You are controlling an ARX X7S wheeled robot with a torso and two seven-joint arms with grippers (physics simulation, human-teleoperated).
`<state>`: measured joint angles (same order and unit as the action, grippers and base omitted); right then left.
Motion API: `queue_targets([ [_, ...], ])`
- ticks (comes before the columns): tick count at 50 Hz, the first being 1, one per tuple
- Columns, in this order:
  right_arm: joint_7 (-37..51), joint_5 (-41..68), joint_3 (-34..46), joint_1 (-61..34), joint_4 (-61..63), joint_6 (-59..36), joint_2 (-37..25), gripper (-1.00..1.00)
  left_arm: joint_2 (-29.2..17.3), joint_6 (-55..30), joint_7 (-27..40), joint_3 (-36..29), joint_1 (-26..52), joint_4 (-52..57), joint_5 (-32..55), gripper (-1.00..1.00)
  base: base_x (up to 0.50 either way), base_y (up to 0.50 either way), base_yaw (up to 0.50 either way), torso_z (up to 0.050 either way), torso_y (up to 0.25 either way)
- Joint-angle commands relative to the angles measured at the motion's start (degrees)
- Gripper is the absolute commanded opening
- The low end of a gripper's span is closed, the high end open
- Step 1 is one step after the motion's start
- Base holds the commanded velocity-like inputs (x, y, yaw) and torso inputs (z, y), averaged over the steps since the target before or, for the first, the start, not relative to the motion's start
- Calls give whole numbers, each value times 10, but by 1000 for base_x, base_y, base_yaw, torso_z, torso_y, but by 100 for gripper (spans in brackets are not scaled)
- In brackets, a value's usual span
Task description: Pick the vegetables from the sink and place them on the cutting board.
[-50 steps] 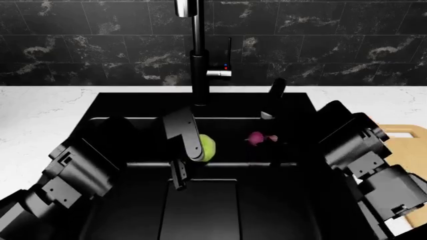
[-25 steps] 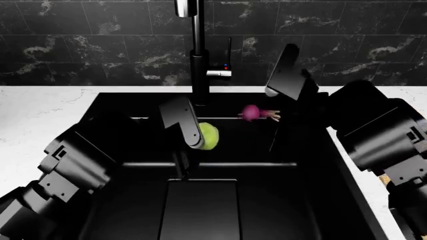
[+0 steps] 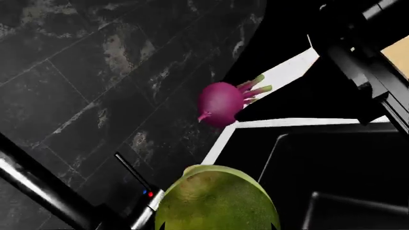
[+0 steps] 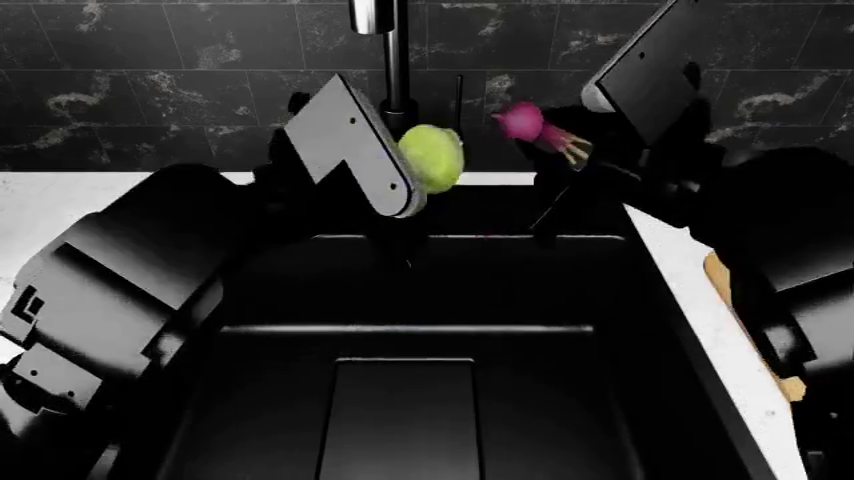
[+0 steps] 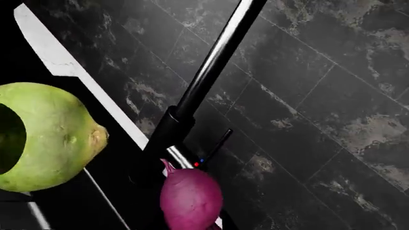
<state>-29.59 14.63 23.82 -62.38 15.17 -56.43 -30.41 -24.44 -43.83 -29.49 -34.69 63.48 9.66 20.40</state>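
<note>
- Both vegetables lifted clear of the sink (image 4: 400, 400) and carried high, in the upper middle of the head view, in front of the dark marble wall tiles.
- Left hand (image 4: 400, 175) closed on the yellow-green ball (image 4: 430, 157); one broad grey finger (image 4: 354, 150) across its left side, the other finger hidden behind it.
- Right hand (image 4: 587, 125) gripping the magenta radish (image 4: 521, 120) by its stem end, pink-green stems hanging toward the lower right; exact finger contact hard to make out in any view.
- Ball and radish near each other, with the faucet (image 4: 390, 60) rising just behind the ball.
- Risk of collision: two hands close together beside the faucet, so a careless sideways swing toward the board likely to knock one load against the other or against the steel neck.
- Risk of slipping: round ball held only across its sides, thin stems a weak hold for the radish; a jolt probably enough to drop either back into the basin.
- Cutting board (image 4: 754, 320) only a tan sliver at the right edge, mostly hidden by the right arm, on the white worktop (image 4: 694, 290); long carry for the left arm, placement hard to judge from here.
- Left arm bulky in the lower left, forearm angled up toward centre; right arm folded at the right edge, hand raised to the upper right.
</note>
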Motion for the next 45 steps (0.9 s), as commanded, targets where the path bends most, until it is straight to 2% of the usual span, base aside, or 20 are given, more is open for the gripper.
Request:
queue_targets([
  [1, 122, 8, -127, 52, 162, -88, 32, -100, 9, -65, 175, 87, -42, 187, -8, -100, 0, 0, 0, 0, 0],
  [7, 176, 8, -199, 106, 278, -122, 57, -100, 14, -80, 275, 176, -143, 307, -7, -100, 0, 0, 0, 0, 0],
  [15, 214, 14, -295, 146, 443, -189, 79, -100, -4, -72, 324, 283, -254, 399, 4, -100, 0, 0, 0, 0, 0],
  [16, 243, 50, -316, 149, 448, -185, 72, -100, -2, -71, 334, 302, -263, 407, 4, -100, -215, 0, 0, 0, 0],
  [17, 308, 132, -339, 157, 448, -166, 45, -100, 2, -70, 342, 320, -272, 415, 6, -100, -500, 0, 0, 0, 0],
  [20, 546, 389, -372, 183, 448, -85, -74, -100, 14, -66, 363, 373, -293, 445, 15, -100, -500, 0, 0, 0, 0],
  [23, 631, 448, -344, 202, 447, -18, -135, -100, 19, -62, 372, 392, -301, 458, 17, -100, -500, 0, 0, 0, 0],
  [30, 616, 402, -312, 241, 437, 32, -143, -100, 25, -52, 382, 379, -292, 438, 7, -100, -500, 0, 0, 0, 0],
  [45, 542, 259, -211, 316, 360, 132, -112, -100, 36, 36, 398, 323, -329, 385, -54, -100, -500, 0, 0, 0, 0],
])
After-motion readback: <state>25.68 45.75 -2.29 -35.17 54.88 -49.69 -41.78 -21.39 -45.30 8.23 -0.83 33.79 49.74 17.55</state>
